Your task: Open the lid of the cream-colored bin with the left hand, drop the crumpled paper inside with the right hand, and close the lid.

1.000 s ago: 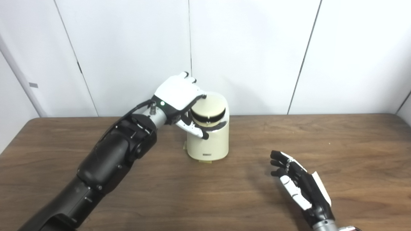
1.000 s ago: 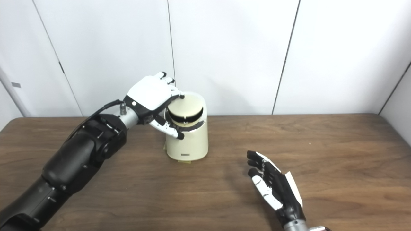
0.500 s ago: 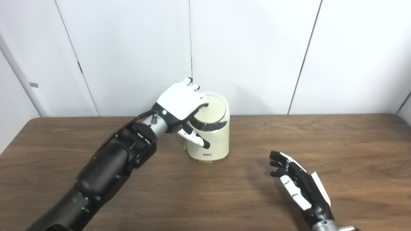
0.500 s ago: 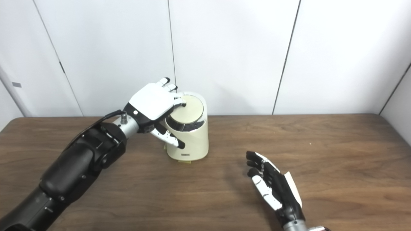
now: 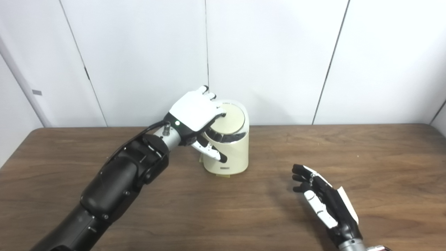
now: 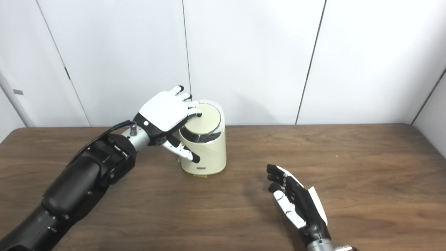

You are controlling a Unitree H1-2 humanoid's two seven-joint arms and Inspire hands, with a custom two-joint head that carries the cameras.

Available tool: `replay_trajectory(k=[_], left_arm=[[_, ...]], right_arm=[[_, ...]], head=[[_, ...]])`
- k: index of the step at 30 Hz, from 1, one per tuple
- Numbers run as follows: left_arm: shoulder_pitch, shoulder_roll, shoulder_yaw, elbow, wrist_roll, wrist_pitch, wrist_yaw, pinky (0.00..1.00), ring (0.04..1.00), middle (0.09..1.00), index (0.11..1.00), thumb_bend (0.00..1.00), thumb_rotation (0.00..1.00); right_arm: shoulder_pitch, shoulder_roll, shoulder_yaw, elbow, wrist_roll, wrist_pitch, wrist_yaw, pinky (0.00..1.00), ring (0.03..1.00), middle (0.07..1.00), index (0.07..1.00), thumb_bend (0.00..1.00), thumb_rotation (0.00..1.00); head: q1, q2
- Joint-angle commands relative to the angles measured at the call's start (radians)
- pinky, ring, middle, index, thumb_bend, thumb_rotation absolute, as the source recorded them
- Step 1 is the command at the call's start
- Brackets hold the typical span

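Left hand (image 5: 193, 112) on lid (image 5: 230, 120) — closed

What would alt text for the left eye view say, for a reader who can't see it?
A robot's white-backed left hand rests its fingers on the round lid of a small cream-colored cylindrical bin standing on a dark wooden table. The black right hand hovers open and empty above the table to the bin's right, before white wall panels.
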Motion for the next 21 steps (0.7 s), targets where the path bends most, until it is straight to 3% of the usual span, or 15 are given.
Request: replay_trajectory(k=[1, 7, 21], left_arm=[[-0.019, 0.01, 0.006, -0.023, 0.003, -0.013, 0.002, 1.0, 0.931, 0.822, 0.819, 1.0, 0.8], [0.0, 0.008, 0.003, -0.02, 0.008, -0.034, 0.045, 1.0, 0.901, 0.799, 0.794, 1.0, 0.78], [0.057, 0.015, -0.028, -0.089, 0.048, -0.065, 0.01, 1.0, 0.913, 0.822, 0.817, 1.0, 0.81]], right_arm=[[-0.017, 0.003, 0.002, -0.012, 0.008, -0.013, -0.006, 0.71, 0.827, 0.838, 0.814, 0.2, 0.72], [-0.016, 0.001, 0.006, -0.015, -0.001, -0.019, -0.006, 0.71, 0.824, 0.835, 0.812, 0.2, 0.71], [-0.019, 0.006, 0.003, -0.013, 0.003, -0.013, -0.01, 0.71, 0.823, 0.833, 0.808, 0.2, 0.71]], head=[[-0.001, 0.001], [-0.001, 0.002], [0.0, 0.001]])
